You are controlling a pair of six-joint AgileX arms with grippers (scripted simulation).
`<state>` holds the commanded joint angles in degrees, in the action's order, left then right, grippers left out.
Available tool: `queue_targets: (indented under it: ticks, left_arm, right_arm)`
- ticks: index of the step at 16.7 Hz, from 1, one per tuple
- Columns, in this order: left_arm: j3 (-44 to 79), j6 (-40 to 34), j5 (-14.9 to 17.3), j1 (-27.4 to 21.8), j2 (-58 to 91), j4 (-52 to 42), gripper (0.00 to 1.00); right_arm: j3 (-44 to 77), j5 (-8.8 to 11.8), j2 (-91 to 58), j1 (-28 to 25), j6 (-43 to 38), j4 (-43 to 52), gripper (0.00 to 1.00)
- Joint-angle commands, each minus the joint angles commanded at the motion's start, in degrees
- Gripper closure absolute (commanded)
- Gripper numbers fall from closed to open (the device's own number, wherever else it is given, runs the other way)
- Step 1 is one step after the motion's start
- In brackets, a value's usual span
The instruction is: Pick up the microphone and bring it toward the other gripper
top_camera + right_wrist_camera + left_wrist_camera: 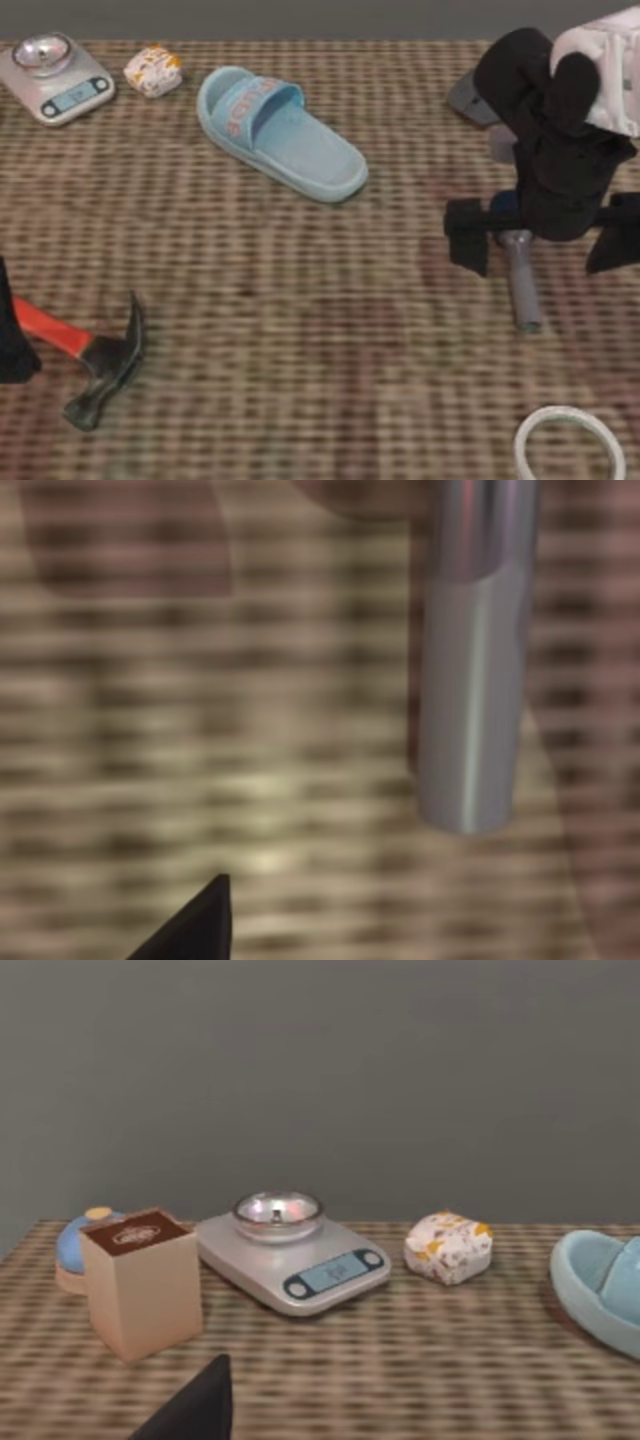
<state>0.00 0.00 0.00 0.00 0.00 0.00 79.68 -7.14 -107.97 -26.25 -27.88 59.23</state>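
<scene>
The microphone lies on the woven mat at the right, and its grey handle (522,285) points toward the front edge. My right gripper (539,240) hangs right above it and hides the dark-blue head, apart from a sliver. This gripper is open: its two black fingers stand wide apart, one on each side of the handle, and touch nothing. The right wrist view shows the handle (470,710) close below and one black fingertip (200,925). My left gripper (10,340) is parked at the left edge, and one of its fingertips (200,1405) shows over bare mat.
A red-handled hammer (95,355) lies beside the left gripper. At the back are a kitchen scale (55,75), a small printed box (152,70) and a light-blue slipper (280,130). A grey mouse (472,100) is behind the right arm, and a white ring (570,445) lies front right.
</scene>
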Motion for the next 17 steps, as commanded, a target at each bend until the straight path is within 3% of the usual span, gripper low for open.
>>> queue_targets:
  ticks: [5, 12, 17]
  left_arm:
    - [0.0, 0.0, 0.0, 0.0, 0.0, 0.0, 0.0]
    - [0.0, 0.0, 0.0, 0.0, 0.0, 0.0, 0.0]
    - [0.0, 0.0, 0.0, 0.0, 0.0, 0.0, 0.0]
  right_arm:
    - [-1.5, 0.0, -1.0, 0.4, 0.4, -2.3, 0.0]
    - [-9.6, 0.0, -8.8, 1.7, 1.6, -19.0, 0.0]
    - [-10.5, 0.0, -9.9, 1.9, 1.7, -20.6, 0.0]
